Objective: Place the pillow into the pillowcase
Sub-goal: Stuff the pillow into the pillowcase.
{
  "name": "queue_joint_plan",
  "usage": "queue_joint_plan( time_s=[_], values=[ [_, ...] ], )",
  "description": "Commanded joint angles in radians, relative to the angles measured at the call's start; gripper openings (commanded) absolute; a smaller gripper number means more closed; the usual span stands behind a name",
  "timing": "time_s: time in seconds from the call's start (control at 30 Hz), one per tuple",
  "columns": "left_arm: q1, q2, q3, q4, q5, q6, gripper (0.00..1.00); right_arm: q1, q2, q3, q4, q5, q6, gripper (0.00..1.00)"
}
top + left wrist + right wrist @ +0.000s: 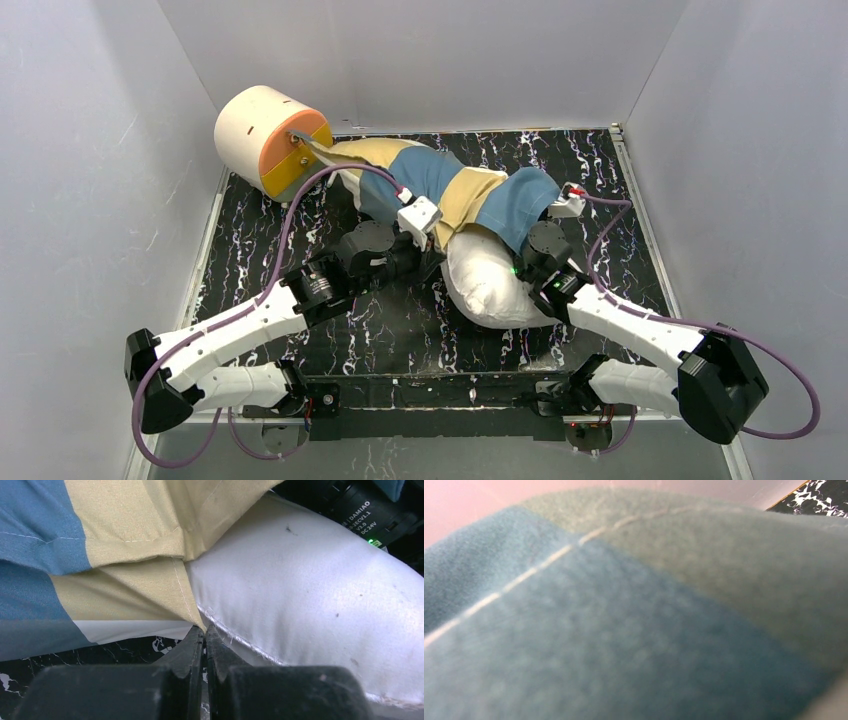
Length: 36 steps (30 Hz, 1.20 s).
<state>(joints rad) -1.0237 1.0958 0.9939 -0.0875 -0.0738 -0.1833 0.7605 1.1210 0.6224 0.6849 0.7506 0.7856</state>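
Black marbled table [600, 180], pillow [490, 285] across its middle, far half inside the pillowcase [440, 180], near end bare, left gripper [205, 635] clamped tight on the case's hem, right gripper [547, 235] closed under blue cloth, hold unseen.

Above the table [400, 330], the left pincer [205, 636] meets the pillowcase [125, 575] at its hem corner. The pillowcase spreads left of and beyond the pincer; the pillow [310, 595] lies to its right, far end inside the pillowcase. A cylinder [270, 135] stands far beyond, leftward, beside the pillowcase
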Motion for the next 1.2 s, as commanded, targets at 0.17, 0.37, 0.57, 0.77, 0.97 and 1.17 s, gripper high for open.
queue_joint_plan(
  time_s=[0.17, 0.37, 0.57, 0.77, 0.97, 1.17],
  values=[
    [-0.032, -0.001, -0.001, 0.228, 0.392, -0.159, 0.0, -0.046, -0.004, 0.002, 0.177, 0.044, 0.148, 0.01],
    [-0.033, -0.001, -0.053, 0.236, 0.431, -0.174, 0.0, -0.059, -0.012, -0.025, 0.167, -0.031, 0.094, 0.01],
    [-0.033, -0.011, 0.029, 0.061, 0.395, -0.162, 0.13, -0.093, -0.153, -0.13, 0.137, -0.558, -0.345, 0.01],
    [-0.033, -0.13, 0.083, -0.074, 0.371, -0.232, 0.44, -0.093, -0.308, -0.163, -0.109, -0.996, -0.602, 0.01],
    [-0.032, -0.098, 0.348, -0.466, -0.214, -0.281, 0.61, -0.092, -0.294, -0.075, -0.285, -1.242, -0.807, 0.01],
    [-0.007, 0.193, 0.643, -0.694, -0.508, -0.224, 0.67, -0.074, -0.319, -0.091, -0.273, -1.407, -1.025, 0.01]
  ],
)
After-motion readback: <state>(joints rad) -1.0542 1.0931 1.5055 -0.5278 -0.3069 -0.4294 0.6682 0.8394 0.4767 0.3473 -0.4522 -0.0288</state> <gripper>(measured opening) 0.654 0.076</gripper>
